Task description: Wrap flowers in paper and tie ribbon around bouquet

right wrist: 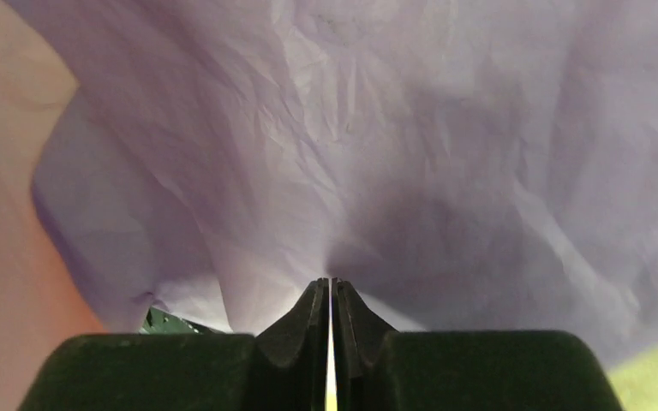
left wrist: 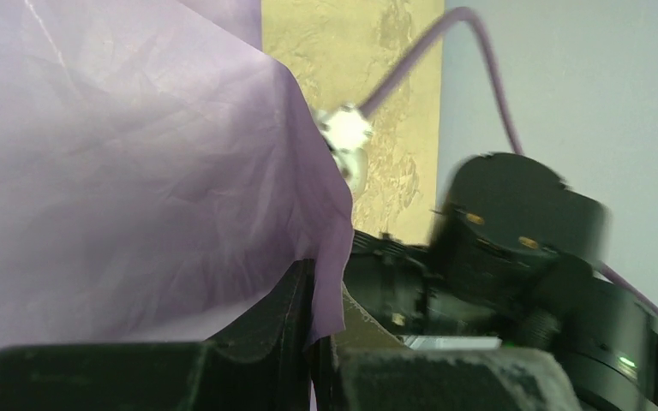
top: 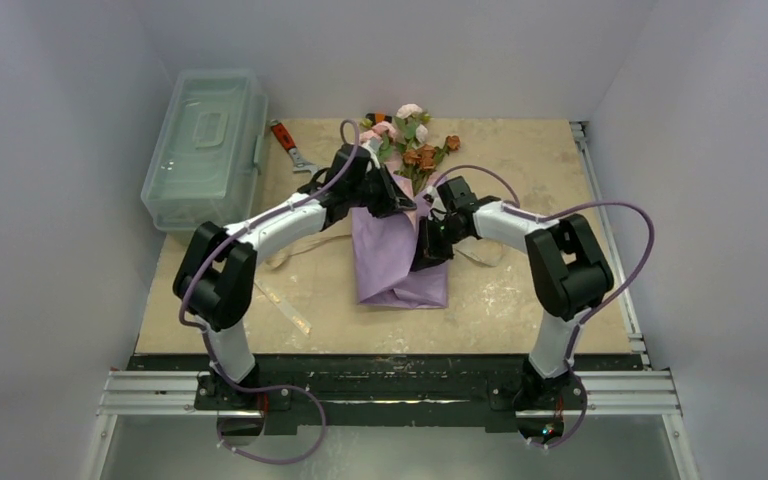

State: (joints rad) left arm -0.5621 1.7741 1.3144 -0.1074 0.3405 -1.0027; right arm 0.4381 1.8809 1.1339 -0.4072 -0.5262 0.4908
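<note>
I'm mid-wrap, with my left hand (left wrist: 326, 300) pinching the paper (top: 395, 255) rolled round the flowers (top: 410, 130) mid-surface, so next I'd judge snugging the fold before fetching the ribbon (top: 305, 250).

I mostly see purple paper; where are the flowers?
In the top view, the flowers stick out beyond the lilac paper, far middle of the table, right of the orange-handled tool.

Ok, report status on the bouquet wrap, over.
Left gripper shut on the paper edge. Right gripper empty. Flowers poke out the far end; ribbon loose, untied. Nothing blocking.
</note>
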